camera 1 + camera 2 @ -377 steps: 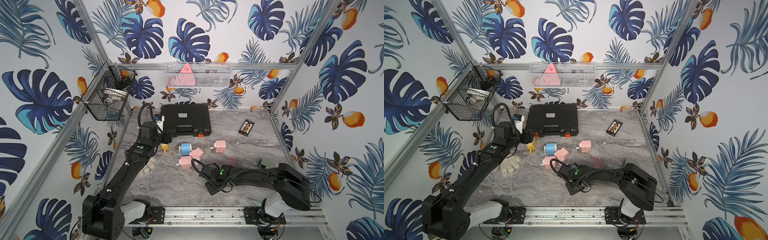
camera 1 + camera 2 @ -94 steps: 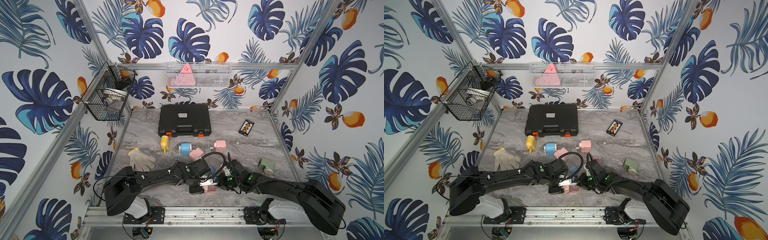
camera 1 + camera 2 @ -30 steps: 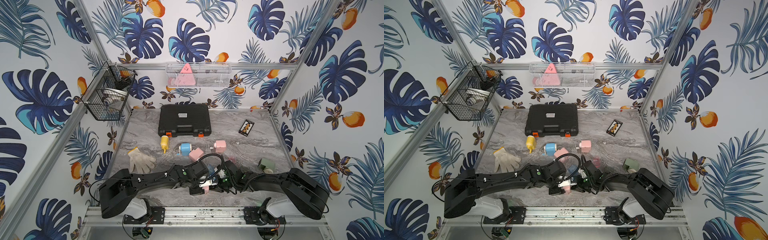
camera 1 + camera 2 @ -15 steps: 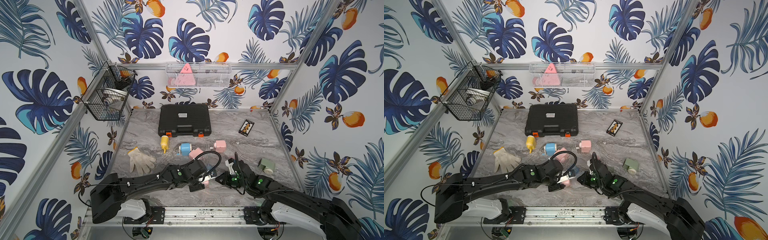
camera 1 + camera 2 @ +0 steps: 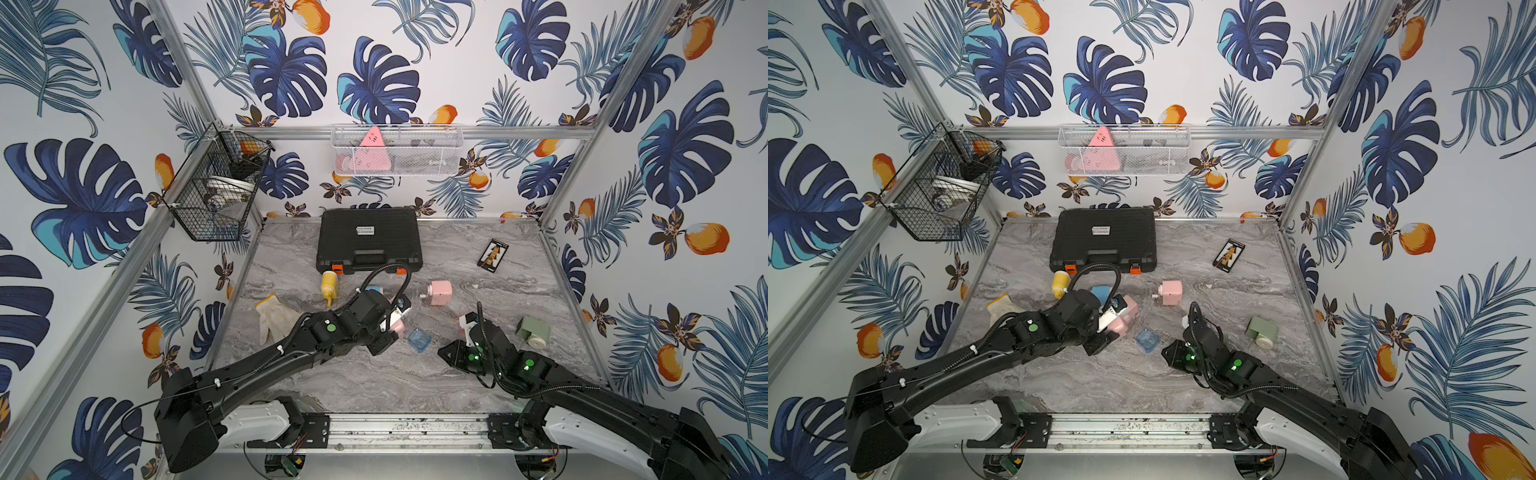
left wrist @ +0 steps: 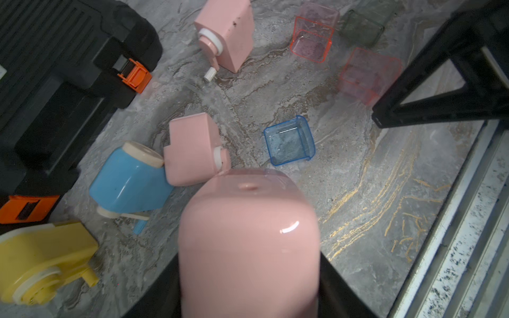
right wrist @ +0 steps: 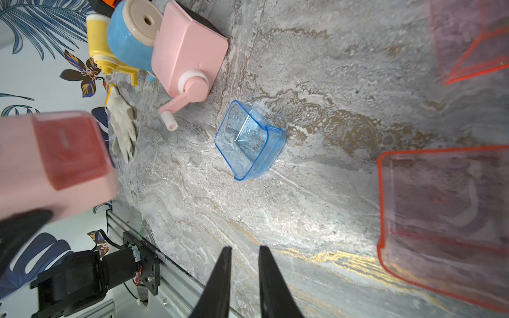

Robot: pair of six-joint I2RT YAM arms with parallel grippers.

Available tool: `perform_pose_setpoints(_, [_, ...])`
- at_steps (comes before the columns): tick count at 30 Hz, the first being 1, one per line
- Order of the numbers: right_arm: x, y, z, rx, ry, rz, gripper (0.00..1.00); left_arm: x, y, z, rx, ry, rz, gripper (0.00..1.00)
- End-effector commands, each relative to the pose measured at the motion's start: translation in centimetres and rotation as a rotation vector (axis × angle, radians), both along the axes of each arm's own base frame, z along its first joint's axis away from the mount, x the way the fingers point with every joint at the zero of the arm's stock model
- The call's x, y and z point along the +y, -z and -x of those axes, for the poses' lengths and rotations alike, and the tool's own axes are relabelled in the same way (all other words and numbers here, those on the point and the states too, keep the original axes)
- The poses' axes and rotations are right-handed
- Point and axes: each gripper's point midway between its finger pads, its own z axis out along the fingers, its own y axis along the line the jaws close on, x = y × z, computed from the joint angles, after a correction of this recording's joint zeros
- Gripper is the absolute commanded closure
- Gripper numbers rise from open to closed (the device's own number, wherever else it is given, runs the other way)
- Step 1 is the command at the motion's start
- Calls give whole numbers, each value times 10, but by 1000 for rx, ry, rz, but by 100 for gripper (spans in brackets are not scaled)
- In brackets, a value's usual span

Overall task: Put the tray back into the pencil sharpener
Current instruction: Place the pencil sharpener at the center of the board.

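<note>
My left gripper (image 6: 249,275) is shut on a pink pencil sharpener (image 6: 248,234), held above the table in both top views (image 5: 397,328) (image 5: 1120,327). A reddish clear tray (image 7: 68,148) sits inside the sharpener's open end, as the right wrist view shows. My right gripper (image 7: 242,249) hangs to the right of it (image 5: 444,353) (image 5: 1168,353), apart from the sharpener. Its jaws stand a narrow gap apart with nothing between them.
A blue tray (image 5: 419,340) (image 7: 248,140) lies between the grippers. Red clear trays (image 6: 312,38) (image 7: 440,206) lie near the right arm. Pink (image 5: 439,292), blue (image 6: 129,179), yellow (image 5: 328,282) and green (image 5: 534,330) sharpeners, a glove (image 5: 274,318) and a black case (image 5: 368,239) stand around.
The right gripper has let go at the sharpener, parted its jaws a little and drawn back to the right. The left gripper has carried the sharpener up and toward the back.
</note>
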Motion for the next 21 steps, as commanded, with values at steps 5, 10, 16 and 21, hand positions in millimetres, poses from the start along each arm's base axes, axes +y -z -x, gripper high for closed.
perform_pose_setpoints(5, [1,-11,-5,-58,-7,-15,78,45,-25,-36,26,-190,29,100])
perform_pose_setpoints(10, [-1,-15,-6,-88,-5,-15,78,73,-36,-62,22,-331,56,100])
perform_pose_setpoints(16, [-5,-17,-5,-103,-11,-7,78,110,-41,-94,65,-533,49,100])
perform_pose_setpoints(21, [-7,-20,-4,-120,-17,-4,78,122,-40,-114,84,-617,44,100])
